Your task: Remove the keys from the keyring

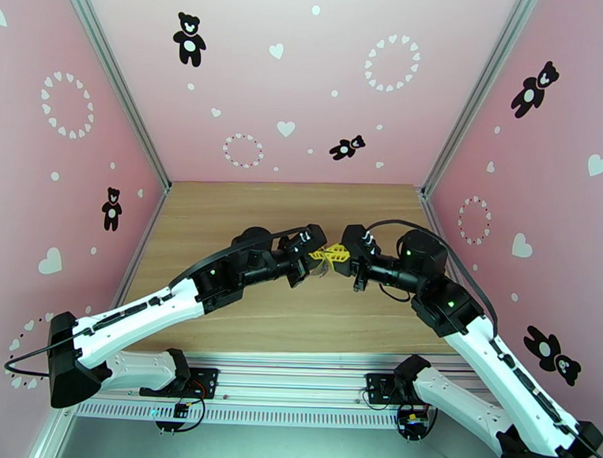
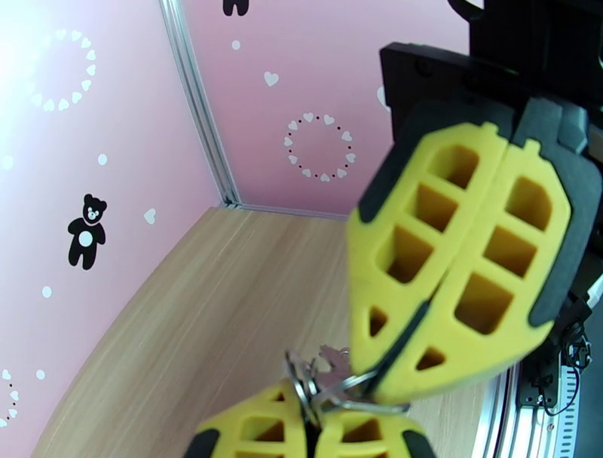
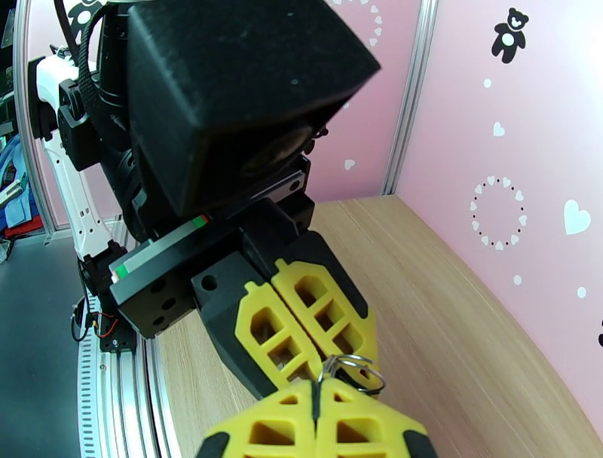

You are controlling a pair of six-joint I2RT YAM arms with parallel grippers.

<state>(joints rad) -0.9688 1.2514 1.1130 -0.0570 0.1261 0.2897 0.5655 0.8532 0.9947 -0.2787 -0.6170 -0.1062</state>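
Both arms meet above the middle of the wooden table [image 1: 246, 216]. My left gripper [image 1: 316, 262] and right gripper [image 1: 336, 256] stand tip to tip, yellow fingers closed. Between them hangs the keyring [image 2: 343, 386], a thin metal wire loop with coiled turns. In the left wrist view my left gripper [image 2: 310, 429] pinches the coils from below, while the right gripper [image 2: 392, 369] clamps the loop's other side. A small jagged grey key [image 2: 332, 352] sticks up from the ring. In the right wrist view the keyring [image 3: 354, 358] pokes out between my right gripper [image 3: 316, 399] and the left gripper [image 3: 320, 358].
Pink walls with bear and heart stickers close in the table on three sides. Aluminium posts [image 1: 117, 85] stand at the back corners. A metal rail [image 1: 296, 380] with the arm bases runs along the near edge.
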